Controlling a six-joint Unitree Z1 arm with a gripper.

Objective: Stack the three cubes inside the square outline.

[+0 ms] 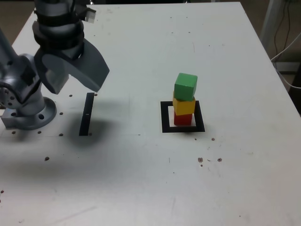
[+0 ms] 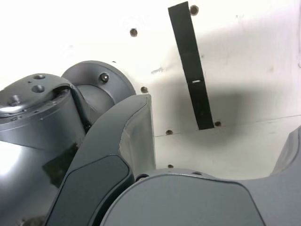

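Note:
In the exterior view the three cubes stand as one tower inside the square outline (image 1: pixel 164 117), right of the table's centre. The red cube (image 1: pixel 183 118) is at the bottom, the yellow cube (image 1: pixel 184 105) sits on it, and the green cube (image 1: pixel 186 86) rests on top, turned slightly. My gripper (image 1: pixel 77 84) hangs far off at the exterior view's left, above the table near the arm's base. Its jaws are spread wide with nothing between them. The wrist view shows the grey fingers (image 2: pixel 134 136), part of the arm and the black tape strip on the table; the cubes and the outline are out of that view.
A straight black tape strip (image 1: pixel 86 114) (image 2: pixel 190 66) lies just under the gripper. The arm's round base (image 1: pixel 26 108) (image 2: pixel 42 113) is bolted at the table's left edge. Cables (image 1: pixel 288 44) hang beyond the right edge. Small screw holes dot the white tabletop (image 1: pixel 141 179).

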